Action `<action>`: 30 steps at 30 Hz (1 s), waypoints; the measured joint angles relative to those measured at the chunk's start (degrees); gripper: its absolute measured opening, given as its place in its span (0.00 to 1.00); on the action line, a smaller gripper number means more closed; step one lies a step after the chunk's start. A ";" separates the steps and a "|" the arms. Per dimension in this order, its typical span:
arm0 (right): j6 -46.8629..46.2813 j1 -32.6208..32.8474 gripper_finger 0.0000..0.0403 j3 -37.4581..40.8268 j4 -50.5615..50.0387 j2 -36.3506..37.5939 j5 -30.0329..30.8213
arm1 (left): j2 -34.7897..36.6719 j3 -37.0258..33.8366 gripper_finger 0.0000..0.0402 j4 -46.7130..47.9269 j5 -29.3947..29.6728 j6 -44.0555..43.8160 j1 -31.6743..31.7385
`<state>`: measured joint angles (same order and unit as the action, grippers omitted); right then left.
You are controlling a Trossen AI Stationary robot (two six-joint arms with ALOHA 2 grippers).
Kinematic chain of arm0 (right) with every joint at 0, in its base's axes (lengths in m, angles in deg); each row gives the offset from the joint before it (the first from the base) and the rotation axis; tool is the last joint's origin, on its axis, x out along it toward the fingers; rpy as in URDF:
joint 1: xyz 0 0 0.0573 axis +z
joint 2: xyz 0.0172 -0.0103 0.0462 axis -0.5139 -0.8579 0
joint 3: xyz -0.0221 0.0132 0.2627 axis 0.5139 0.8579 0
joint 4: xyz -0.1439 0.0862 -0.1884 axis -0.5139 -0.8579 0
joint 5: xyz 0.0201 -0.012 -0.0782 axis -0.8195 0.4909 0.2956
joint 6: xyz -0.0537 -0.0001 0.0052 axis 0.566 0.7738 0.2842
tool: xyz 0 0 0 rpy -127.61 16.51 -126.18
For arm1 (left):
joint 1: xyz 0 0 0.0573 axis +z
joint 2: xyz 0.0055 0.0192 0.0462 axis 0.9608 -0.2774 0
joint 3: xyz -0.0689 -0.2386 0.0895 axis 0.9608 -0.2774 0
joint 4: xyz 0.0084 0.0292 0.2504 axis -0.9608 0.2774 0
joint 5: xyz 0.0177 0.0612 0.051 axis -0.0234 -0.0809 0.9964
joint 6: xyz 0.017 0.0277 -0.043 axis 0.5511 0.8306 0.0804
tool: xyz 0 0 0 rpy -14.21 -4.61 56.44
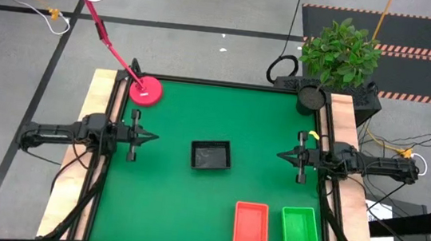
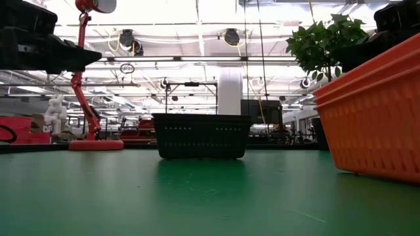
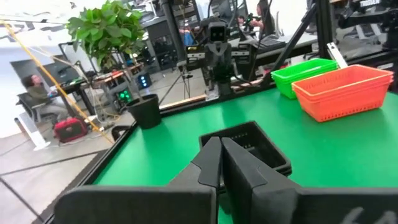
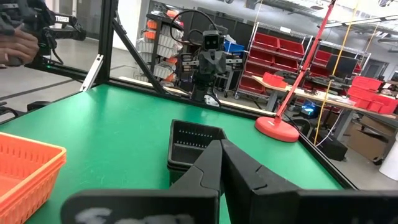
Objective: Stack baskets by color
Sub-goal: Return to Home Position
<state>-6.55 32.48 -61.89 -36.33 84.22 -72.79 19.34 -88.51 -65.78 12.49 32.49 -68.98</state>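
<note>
A black basket stack rests on its bottom at the middle of the green table; it also shows in the low view and both wrist views. A red-orange basket stack and a green basket stack stand side by side near the front right. My left gripper is shut at the left edge, pointing level at the black baskets, holding nothing. My right gripper is shut at the right edge, likewise facing the middle and touching nothing.
A pink lamp base stands at the table's far left corner, its arm rising toward the back left. A potted plant stands behind the far right corner. Bare green mat lies between the arms and at the front left.
</note>
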 joint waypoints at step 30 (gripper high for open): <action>-0.02 0.00 0.00 0.00 0.00 0.00 0.00 | 0.00 0.00 0.05 0.21 1.99 0.73 0.06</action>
<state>-6.57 32.48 -61.89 -36.33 84.22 -72.79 19.34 -88.51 -65.57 14.48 33.22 -68.92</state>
